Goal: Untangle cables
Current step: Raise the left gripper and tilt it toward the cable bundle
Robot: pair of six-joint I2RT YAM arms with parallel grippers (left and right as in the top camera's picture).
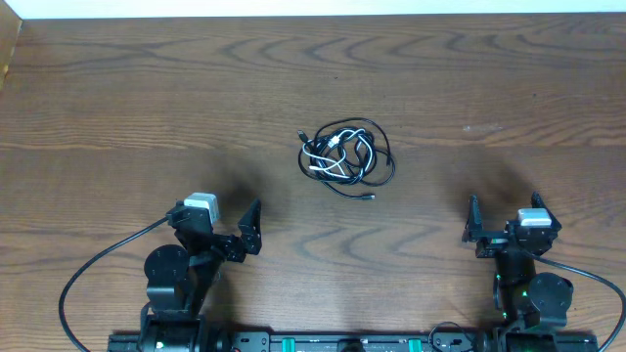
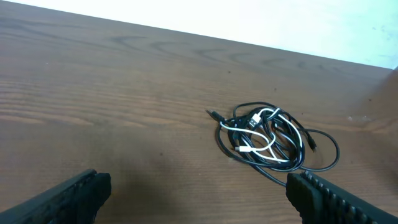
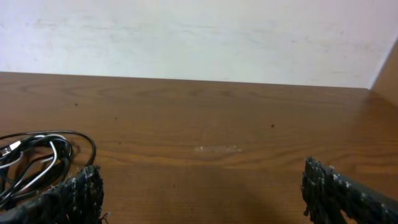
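Note:
A tangle of black and white cables (image 1: 344,156) lies on the wooden table (image 1: 147,88) at its middle. It shows in the left wrist view (image 2: 270,137) ahead and to the right, and at the left edge of the right wrist view (image 3: 31,158). My left gripper (image 1: 230,227) is open and empty, near the front left, well short of the tangle; its fingers frame bare wood in the left wrist view (image 2: 199,196). My right gripper (image 1: 504,220) is open and empty at the front right, also over bare wood in the right wrist view (image 3: 202,193).
The table's far edge meets a white wall (image 3: 199,37). Each arm's own black supply cable (image 1: 88,279) loops near its base at the front edge.

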